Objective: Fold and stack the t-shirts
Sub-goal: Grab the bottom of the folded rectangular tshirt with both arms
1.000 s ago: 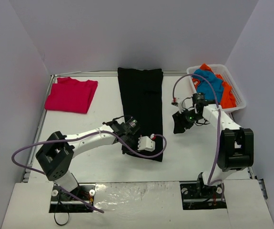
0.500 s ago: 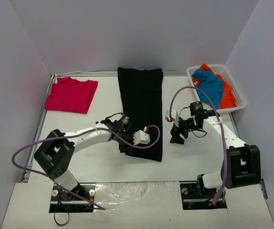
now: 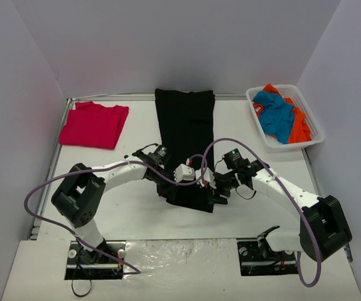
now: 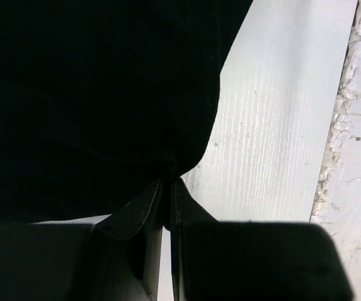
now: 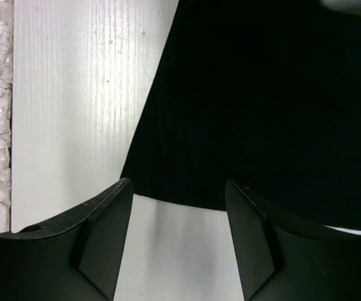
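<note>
- Desk (image 3: 255, 188): white surface carrying all the items; both arms reach in from its near edge.
- Black shirt (image 3: 186, 125): already folded to a long, narrow strip at the middle of the desk. Its long axis runs from the far edge towards the arms, and the short near hem lies crosswise between them.
- Red shirt (image 3: 93, 124): folded flat at the far-left corner, well apart from the work.
- Basket (image 3: 316, 128): far right, holding a blue shirt (image 3: 274, 113) and an orange shirt (image 3: 301, 125), both unfolded.
- Left jaws: pressed together on the near-left corner of the black shirt, with a pinch of cloth drawn up between them in the left wrist view.
- Right jaws: standing apart and empty at the near-right corner. The hem lies just ahead of the tips and across the gap; contact cannot be confirmed.
- Finding: each arm is nearest its own corner. The next move, judged to be a lengthwise fold away from the arms, depends on the right jaws closing on that hem corner level with the left.
</note>
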`<action>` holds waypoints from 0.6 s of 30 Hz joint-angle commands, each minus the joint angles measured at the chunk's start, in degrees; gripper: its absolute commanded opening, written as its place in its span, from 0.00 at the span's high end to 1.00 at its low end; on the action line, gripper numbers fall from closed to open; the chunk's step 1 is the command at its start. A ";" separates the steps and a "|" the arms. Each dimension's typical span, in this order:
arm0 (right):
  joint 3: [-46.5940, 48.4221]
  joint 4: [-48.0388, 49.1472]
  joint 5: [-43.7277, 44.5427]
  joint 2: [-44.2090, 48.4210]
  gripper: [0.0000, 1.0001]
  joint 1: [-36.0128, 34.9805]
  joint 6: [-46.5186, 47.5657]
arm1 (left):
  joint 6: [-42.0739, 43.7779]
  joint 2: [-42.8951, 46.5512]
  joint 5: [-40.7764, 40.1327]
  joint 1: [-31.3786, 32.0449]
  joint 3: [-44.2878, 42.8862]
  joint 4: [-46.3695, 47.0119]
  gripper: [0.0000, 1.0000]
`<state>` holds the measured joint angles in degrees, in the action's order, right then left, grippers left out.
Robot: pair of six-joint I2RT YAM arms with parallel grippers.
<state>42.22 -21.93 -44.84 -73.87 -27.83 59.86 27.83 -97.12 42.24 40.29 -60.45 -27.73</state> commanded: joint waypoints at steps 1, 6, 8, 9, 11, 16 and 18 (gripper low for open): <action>-0.82 2.68 2.74 0.13 0.44 -1.52 -2.38 | 0.03 0.00 3.64 -1.18 -2.49 -0.40 0.98; -1.61 3.83 3.35 -1.19 0.44 -3.98 -3.25 | -1.46 -0.35 6.45 -3.98 -2.05 0.39 0.98; -1.44 3.39 3.70 -1.98 0.44 -4.51 -3.52 | -1.91 -0.35 7.76 -4.78 -1.96 0.39 0.98; -1.61 3.21 3.88 -2.16 0.44 -5.12 -3.52 | -1.82 -0.52 8.12 -4.96 -1.96 0.22 0.98; -1.70 2.95 4.50 -3.21 0.44 -5.65 -3.61 | -1.82 -0.87 8.65 -5.22 -2.22 -0.05 0.98; -1.08 1.98 5.99 -5.93 0.44 -7.67 -3.69 | -1.12 -2.89 9.88 -5.58 -3.71 -2.07 0.98; -1.08 1.72 6.78 -6.46 0.42 -8.37 -3.52 | -0.85 -3.51 10.49 -5.66 -4.33 -2.59 0.98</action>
<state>40.93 -18.26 -39.27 -79.50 -35.11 56.75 26.28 -100.55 49.63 35.00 -62.17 -28.45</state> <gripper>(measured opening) 0.578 0.050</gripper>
